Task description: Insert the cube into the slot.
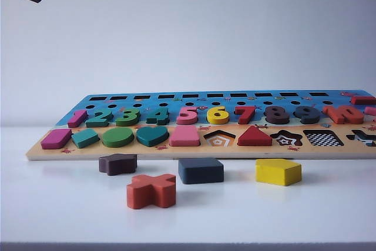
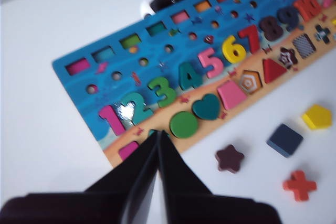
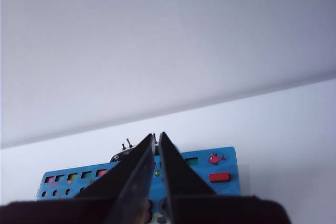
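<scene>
My left fingers (image 2: 158,141) are pressed together above the wooden puzzle board's (image 1: 176,152) near edge. On the white surface (image 1: 70,210), the flat navy-blue square wooden cube (image 1: 201,170) lies at six o'clock of the board, between the purple-brown star block (image 1: 117,163) and yellow pentagon block (image 1: 278,171). The checkerboard square slot (image 1: 322,138) sits at two o'clock from the cube. My right fingers (image 3: 156,141), nearly closed, hang above the board's far edge.

4 loose blocks (image 1: 201,170), 1 puzzle board (image 1: 176,152), seemingly 2 grippers (image 2: 158,139).

Exterior view low at table level facing puzzle board (image 1: 200,151), wrist views above it — board shared
</scene>
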### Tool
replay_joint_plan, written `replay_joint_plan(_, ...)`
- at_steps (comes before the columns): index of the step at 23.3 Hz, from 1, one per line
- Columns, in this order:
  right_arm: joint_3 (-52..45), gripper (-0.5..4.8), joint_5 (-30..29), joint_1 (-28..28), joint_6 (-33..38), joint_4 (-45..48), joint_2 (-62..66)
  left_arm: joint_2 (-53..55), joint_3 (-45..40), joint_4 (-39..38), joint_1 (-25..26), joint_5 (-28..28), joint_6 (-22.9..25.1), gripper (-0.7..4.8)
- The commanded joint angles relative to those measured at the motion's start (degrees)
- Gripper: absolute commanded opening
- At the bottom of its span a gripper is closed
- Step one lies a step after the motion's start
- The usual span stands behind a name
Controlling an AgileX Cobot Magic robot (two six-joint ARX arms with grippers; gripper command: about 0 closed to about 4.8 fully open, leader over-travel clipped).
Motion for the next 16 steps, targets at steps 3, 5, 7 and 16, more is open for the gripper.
replay_joint_plan(3,10.6,0.42,-6.2,0.1,-3.2,-9.3,9.0,2.4,2.8,-8.1,-0.7,6.3,0.3,0.1)
replay_joint_plan(5,14.3,0.42,-8.7,0.1,-3.7,-12.0,12.6,3.4,3.4,-9.6,-0.8,8.5,0.3,0.1)
replay_joint_plan(7,19.5,0.42,-12.2,0.1,-5.3,-16.9,18.3,4.1,3.7,-10.6,-0.8,10.4,0.3,0.1)
replay_joint_plan(16,24.7,0.51,-24.6,7.7,-11.3,-24.7,33.7,6.3,3.7,-12.8,-0.7,13.8,0.7,0.1)
